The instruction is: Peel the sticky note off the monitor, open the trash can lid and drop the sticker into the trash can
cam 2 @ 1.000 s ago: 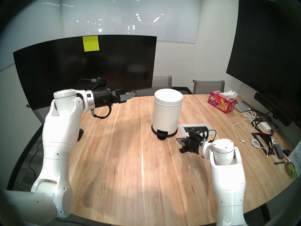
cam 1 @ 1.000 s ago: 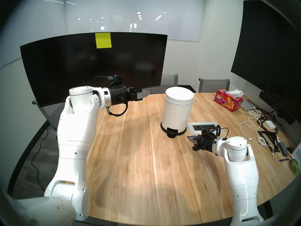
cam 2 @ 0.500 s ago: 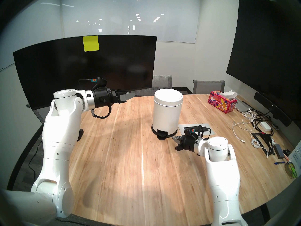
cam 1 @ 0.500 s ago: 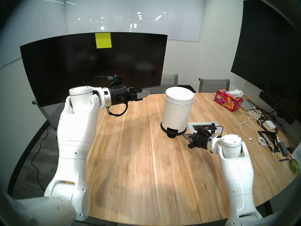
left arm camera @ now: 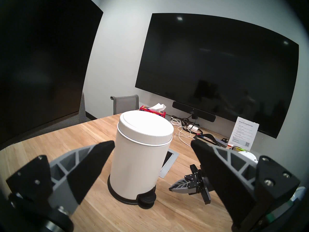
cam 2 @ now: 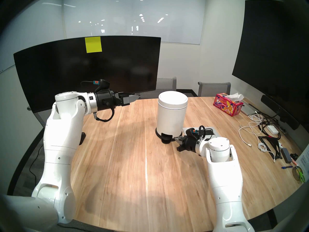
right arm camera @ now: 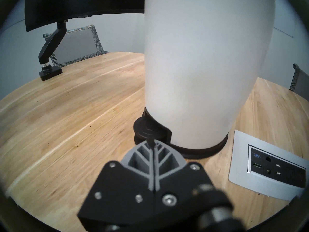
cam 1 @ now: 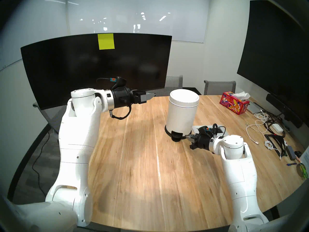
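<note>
While the sticky note is not yet peeled, the notes run as follows.

Sticky note: the yellow-green sticky note [cam 1: 106,41] sits flat at the top edge of the curved monitor [cam 1: 93,71], untouched, well above both arms.

Trash can: the white pedal trash can [cam 1: 181,114] stands upright on the wooden surface [cam 1: 142,159], right of the monitor; the trash can lid [cam 1: 184,96] is down and seated all round.

Pedal: the black foot pedal [right arm camera: 147,129] juts from the base ring toward the robot; nothing rests on it as far as the wrist view shows.

Left end effector: the left end effector [left arm camera: 152,145] hangs level in front of the monitor's lower edge, fingers spread wide, empty, facing the can from a distance.

Right end effector: the right end effector [cam 1: 188,136] is low over the surface, fingers pressed together, holding nothing; its tip lies just beside the pedal, contact not certain.

Nearby: a grey power-socket plate [right arm camera: 267,166] is set in the surface right of the can.

Progress: no step looks finished. Note on screen, lid closed, can unfed.

Left to do: peel the note, press the pedal to raise the lid, drop the note in. Judged from its place, the right arm is lining up for the pedal.
</note>
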{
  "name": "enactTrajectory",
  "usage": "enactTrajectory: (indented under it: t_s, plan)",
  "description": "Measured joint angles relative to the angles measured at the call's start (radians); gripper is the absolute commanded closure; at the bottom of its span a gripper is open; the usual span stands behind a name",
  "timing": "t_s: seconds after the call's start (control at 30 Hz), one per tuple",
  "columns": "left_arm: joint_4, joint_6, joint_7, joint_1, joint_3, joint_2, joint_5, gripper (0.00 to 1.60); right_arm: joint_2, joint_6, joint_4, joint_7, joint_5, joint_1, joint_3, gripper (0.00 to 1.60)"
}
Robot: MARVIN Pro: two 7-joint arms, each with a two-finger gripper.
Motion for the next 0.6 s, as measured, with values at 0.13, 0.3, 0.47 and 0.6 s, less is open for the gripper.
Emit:
enactTrajectory:
  t_s: [0.13, 0.3, 0.47, 0.6]
  plan:
    - [0.000, 0.000, 0.000, 0.000, 0.000, 0.000, 0.000, 0.00, -0.003, 0.001, 0.003, -0.011, -0.011, 0.005, -0.009, 1.60]
    - [0.000, 0.000, 0.000, 0.000, 0.000, 0.000, 0.000, 0.00, -0.005, 0.008, 0.003, -0.018, -0.021, 0.009, -0.016, 1.60]
    - [0.000, 0.000, 0.000, 0.000, 0.000, 0.000, 0.000, 0.00, -0.008, 0.029, 0.003, -0.026, -0.033, 0.013, -0.027, 1.60]
    - [0.000, 0.000, 0.000, 0.000, 0.000, 0.000, 0.000, 0.00, -0.009, 0.038, 0.005, -0.028, -0.039, 0.015, -0.033, 1.60]
